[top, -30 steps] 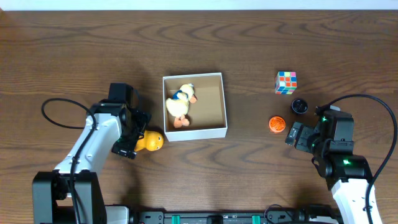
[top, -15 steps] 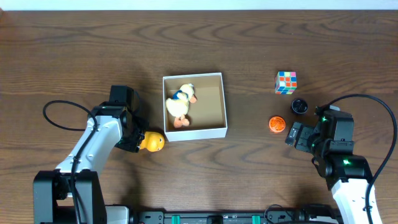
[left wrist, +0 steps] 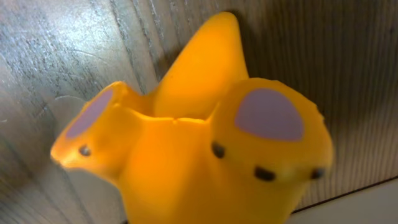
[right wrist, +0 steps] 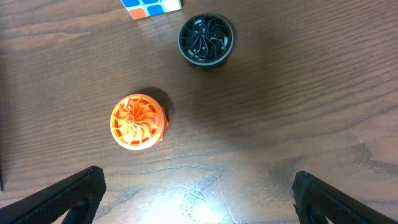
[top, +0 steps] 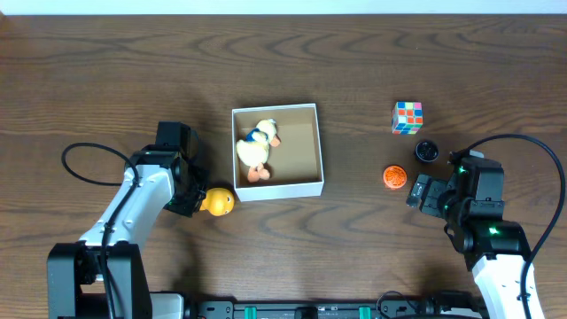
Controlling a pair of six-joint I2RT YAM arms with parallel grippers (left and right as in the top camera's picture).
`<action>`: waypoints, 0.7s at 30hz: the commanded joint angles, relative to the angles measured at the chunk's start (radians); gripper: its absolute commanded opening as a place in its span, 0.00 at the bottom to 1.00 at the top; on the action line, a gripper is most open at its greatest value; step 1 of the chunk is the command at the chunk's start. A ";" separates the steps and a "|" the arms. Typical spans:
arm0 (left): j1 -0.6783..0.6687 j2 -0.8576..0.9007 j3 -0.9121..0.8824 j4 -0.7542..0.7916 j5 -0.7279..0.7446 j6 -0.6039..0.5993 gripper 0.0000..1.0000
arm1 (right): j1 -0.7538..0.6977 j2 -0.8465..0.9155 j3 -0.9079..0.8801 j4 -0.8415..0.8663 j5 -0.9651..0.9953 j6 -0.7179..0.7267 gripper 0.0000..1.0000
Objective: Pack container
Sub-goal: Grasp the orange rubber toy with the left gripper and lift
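The container (top: 279, 189) is a square white-walled box with a brown inside, standing mid-table in the overhead view. A white and yellow plush duck (top: 255, 146) lies in its left half. Just off the box's front left corner, a yellow rubber toy (top: 219, 202) rests on the table. My left gripper (top: 197, 201) has its jaws drawn in on the toy's left end. In the left wrist view the yellow toy (left wrist: 199, 149) fills the frame and hides the fingers. At the right, my right gripper (top: 423, 193) stands open over bare wood (right wrist: 199, 193).
An orange ridged disc (top: 395, 176) (right wrist: 138, 121) lies just ahead of the right gripper. A black ridged disc (top: 427, 151) (right wrist: 206, 40) sits beyond it. Farther back is a colour puzzle cube (top: 407, 116) (right wrist: 151, 6). Dark wooden table all round.
My left gripper's fingers, spread wide around the yellow toy a second ago, have drawn in onto it. The right arm has not moved.
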 commanded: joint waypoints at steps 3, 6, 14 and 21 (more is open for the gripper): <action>-0.002 -0.005 0.015 -0.004 -0.005 0.082 0.08 | -0.007 0.001 0.023 -0.002 0.008 -0.013 0.99; -0.002 -0.019 0.048 -0.006 -0.005 0.132 0.06 | -0.007 0.001 0.023 -0.002 0.008 -0.013 0.99; -0.002 -0.111 0.168 -0.057 -0.013 0.287 0.06 | -0.007 0.001 0.023 -0.002 0.008 -0.013 0.99; -0.003 -0.236 0.271 -0.100 -0.050 0.490 0.06 | -0.007 0.001 0.023 -0.001 0.008 -0.013 0.99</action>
